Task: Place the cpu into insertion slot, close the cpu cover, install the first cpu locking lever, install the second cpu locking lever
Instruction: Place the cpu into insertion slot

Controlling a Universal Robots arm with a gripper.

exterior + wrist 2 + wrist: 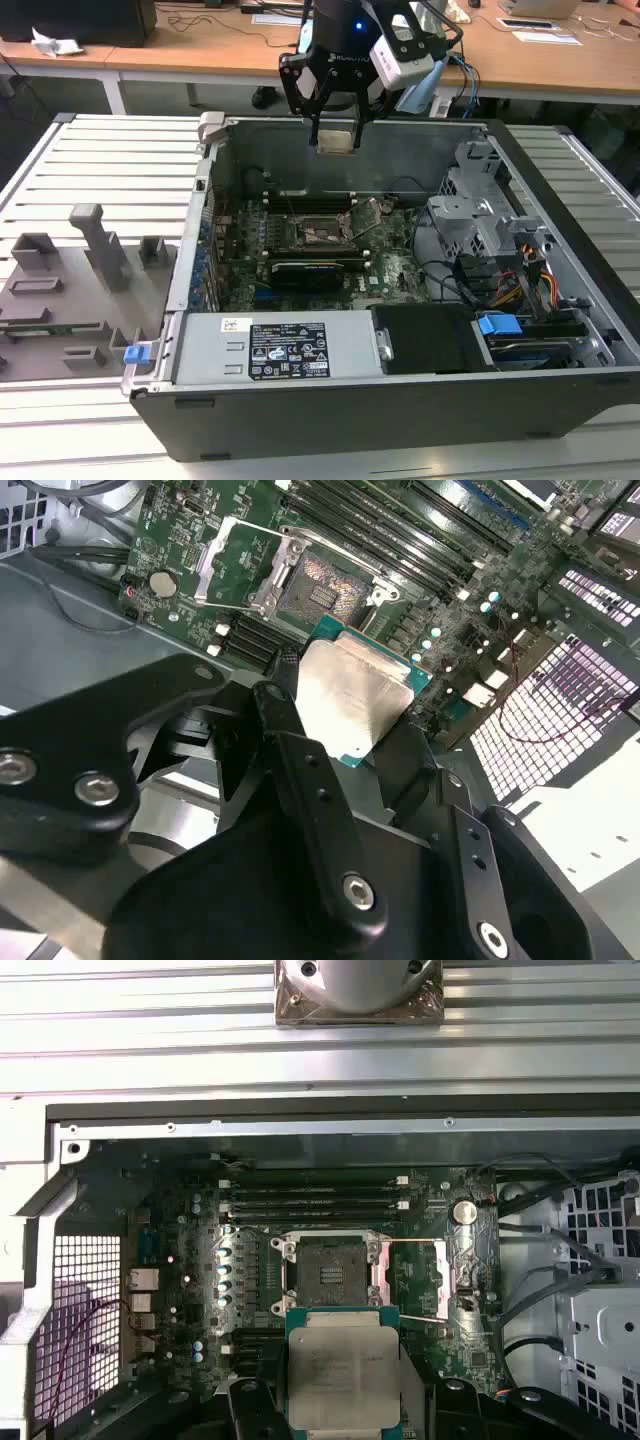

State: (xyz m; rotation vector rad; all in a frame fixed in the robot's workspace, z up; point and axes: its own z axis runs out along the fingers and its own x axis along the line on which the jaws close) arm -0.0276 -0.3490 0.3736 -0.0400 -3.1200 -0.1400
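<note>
My gripper [335,128] hangs above the open computer case, shut on the cpu [335,140], a flat square chip with a silvery top. In both wrist views the cpu [352,702] [343,1372] sits between the black fingers [288,715], above the green motherboard. The insertion slot [320,233] [322,586] [330,1271] lies bare below it, a square black-framed socket. The cpu cover [232,562] [446,1276], a thin silver frame, stands flipped open beside the slot. A thin wire lever [425,1316] lies along the cover's edge.
The case's far wall [400,150] rises right behind the gripper. A long black card [312,270] lies just in front of the slot, memory sticks [315,1198] beside it. Drive cages and cables [500,250] are at the exterior view's right, grey fixtures [90,260] at its left.
</note>
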